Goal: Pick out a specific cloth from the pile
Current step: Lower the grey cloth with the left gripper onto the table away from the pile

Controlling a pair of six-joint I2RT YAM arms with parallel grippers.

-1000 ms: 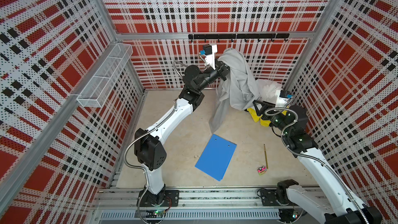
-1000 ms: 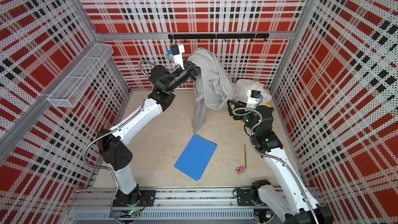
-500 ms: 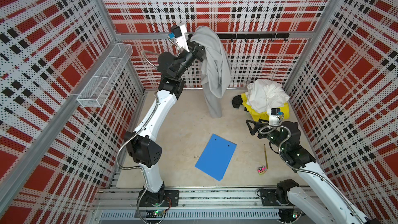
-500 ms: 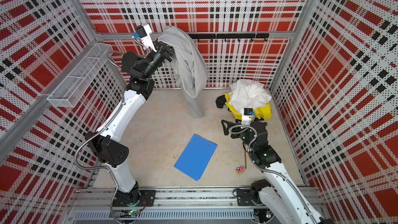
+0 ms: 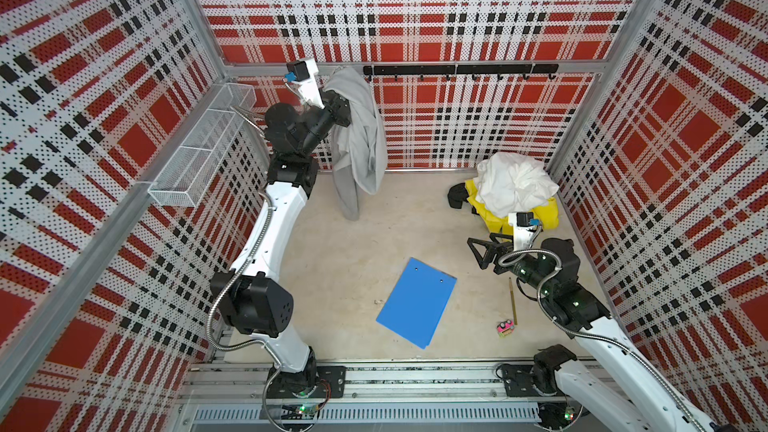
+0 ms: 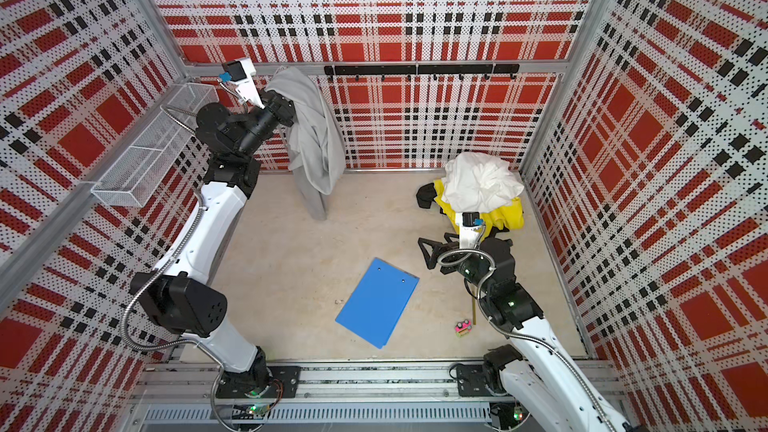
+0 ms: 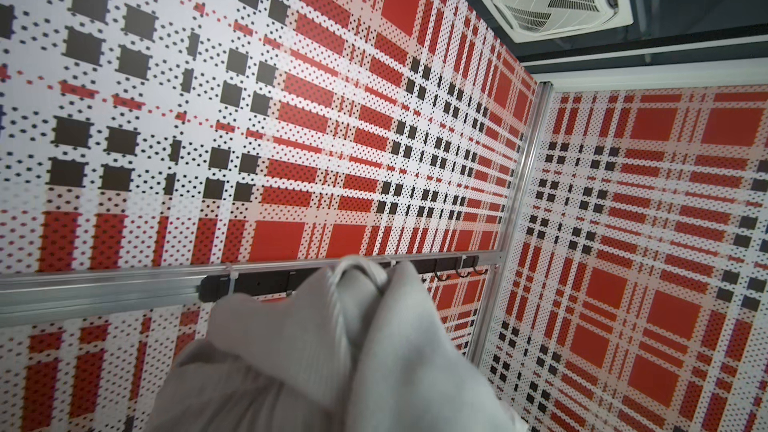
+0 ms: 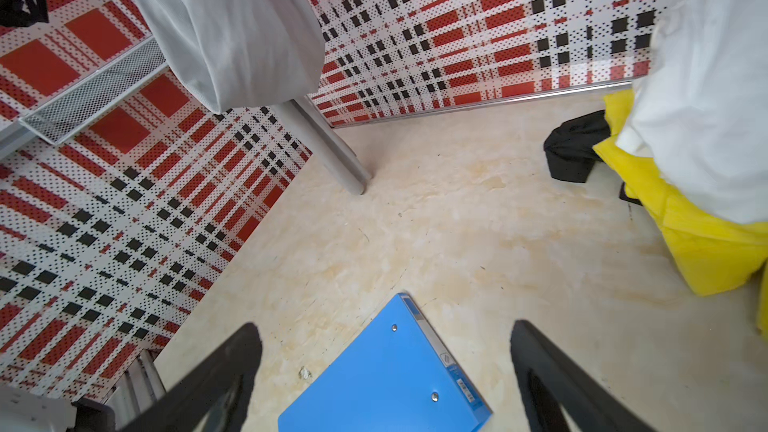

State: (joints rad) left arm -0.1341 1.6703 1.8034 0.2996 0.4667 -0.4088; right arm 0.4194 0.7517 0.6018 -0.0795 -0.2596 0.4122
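Aloft, the left tool (image 5: pixel 341 109) grips the hanging grey cloth (image 5: pixel 362 147).

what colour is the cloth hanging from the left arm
Plain light grey, with no pattern. The cloth shows best in a top view.

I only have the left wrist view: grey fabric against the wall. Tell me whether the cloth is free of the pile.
Observer: Yes. In both top views the cloth hangs by the back wall, well apart from the white cloth and the yellow cloth.
Operator: Report its lower end.
Observer: It trails down to the floor; the right wrist view shows its tip about touching.
Operator: Give me the right gripper.
Observer: The right gripper is open and empty, between the yellow cloth and the blue folder.
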